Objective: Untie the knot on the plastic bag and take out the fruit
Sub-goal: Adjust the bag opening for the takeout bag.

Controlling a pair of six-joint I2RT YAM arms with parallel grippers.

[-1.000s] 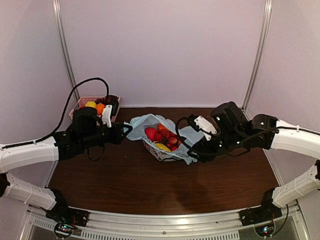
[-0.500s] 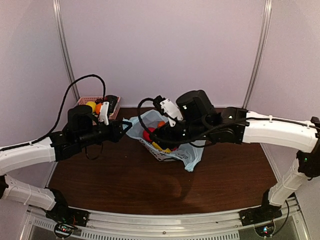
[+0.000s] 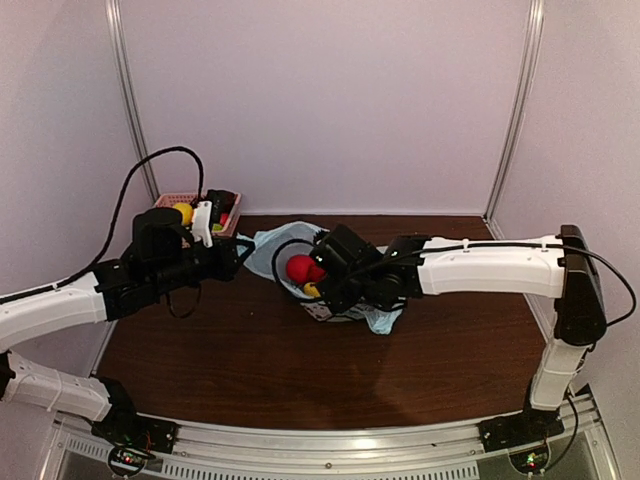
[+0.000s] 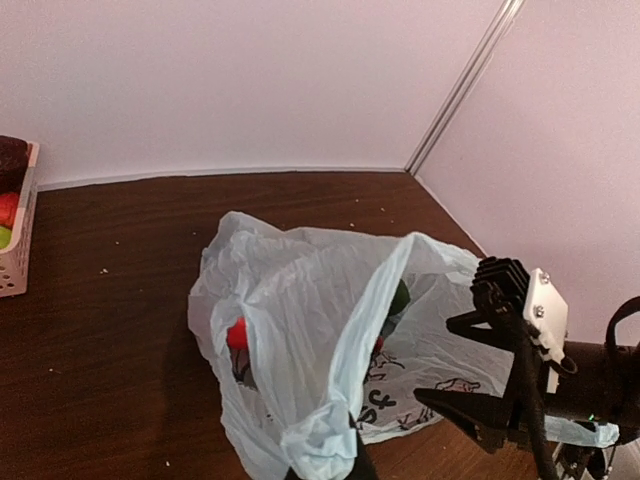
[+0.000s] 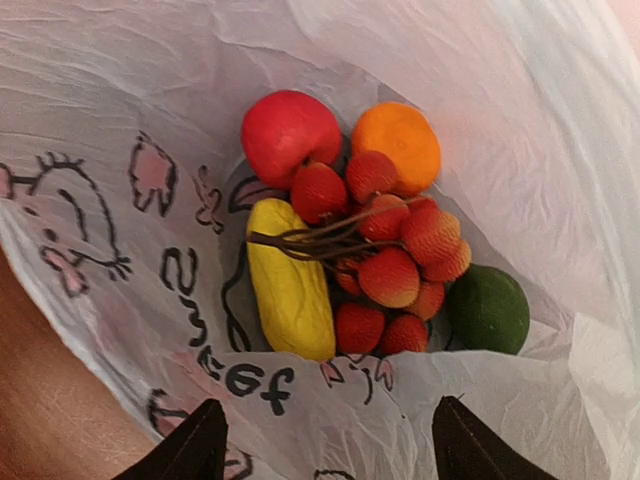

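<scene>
Moved over bag [image 4: 300,290]: right gripper [image 5: 330,450], jaws apart | left gripper [image 3: 241,259] clamped on rim | bag stood open — fruit [image 5: 385,260] not yet out

Counts: 1 plastic bag [image 5: 120,90]. Inside it, just ahead of right gripper [image 5: 327,440]: 1 red round fruit [image 5: 290,135], 1 orange [image 5: 397,145], 1 yellow oblong piece [image 5: 290,290], 1 green round fruit [image 5: 488,310], 1 berry bunch [image 5: 395,270]. 1 pink basket [image 3: 160,203] behind left gripper [image 3: 238,258].

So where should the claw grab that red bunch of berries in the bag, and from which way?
Probably the brown twiggy stems on top of the red bunch of berries, coming straight down through the open mouth of the thin light blue plastic bag. The stems lie uncovered and seem to hold the berries together; the right claw hangs open over the bag.
</scene>
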